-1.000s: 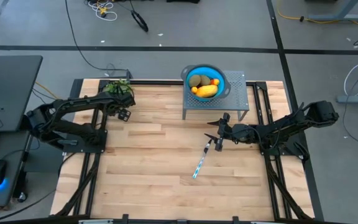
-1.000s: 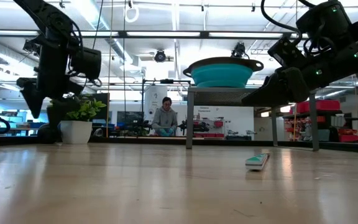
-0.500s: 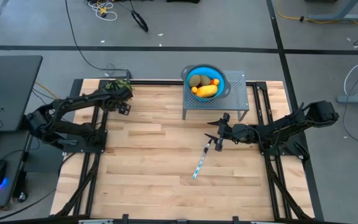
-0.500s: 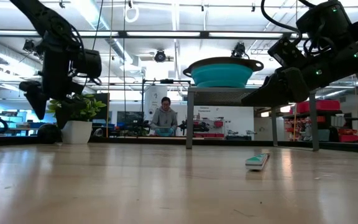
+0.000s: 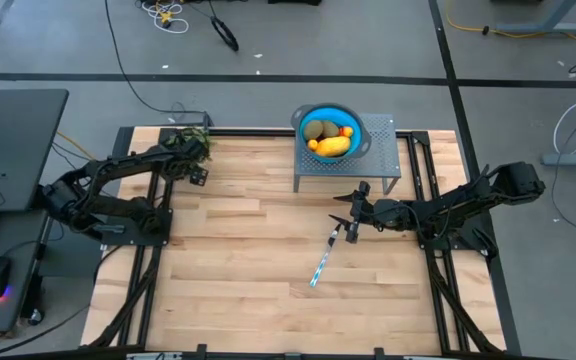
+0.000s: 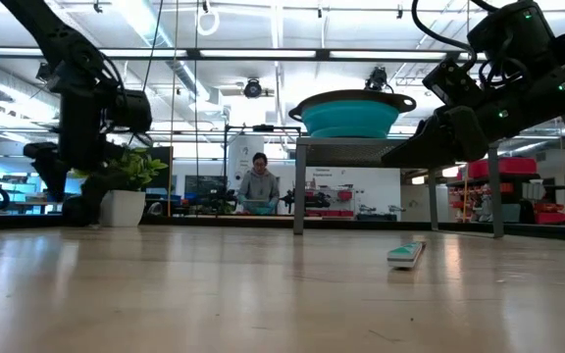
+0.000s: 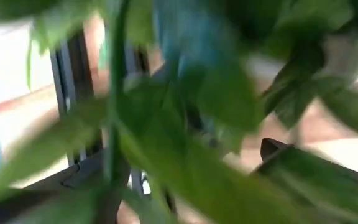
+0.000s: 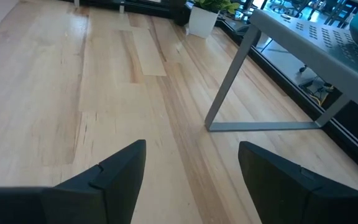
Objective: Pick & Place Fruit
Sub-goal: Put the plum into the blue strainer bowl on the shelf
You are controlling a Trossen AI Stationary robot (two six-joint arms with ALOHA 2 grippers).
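In the blue bowl (image 5: 330,122), the fruit (image 5: 329,143); both claws open.

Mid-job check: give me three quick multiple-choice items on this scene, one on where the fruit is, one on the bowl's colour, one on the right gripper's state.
1. Where is the fruit?
A. In the bowl on the small metal stand
B. Loose on the table
C. In the left gripper

2. What colour is the bowl?
A. Red
B. Blue
C. White

3. How are the right gripper's fingers?
A. Shut on the utensil
B. Shut on a fruit
C. Open, holding nothing

Answers: 1 A, the high view shows the pieces piled inside the bowl on the stand. 2 B, its rim is blue from above. 3 C, the right wrist view shows its fingers apart with bare table between.
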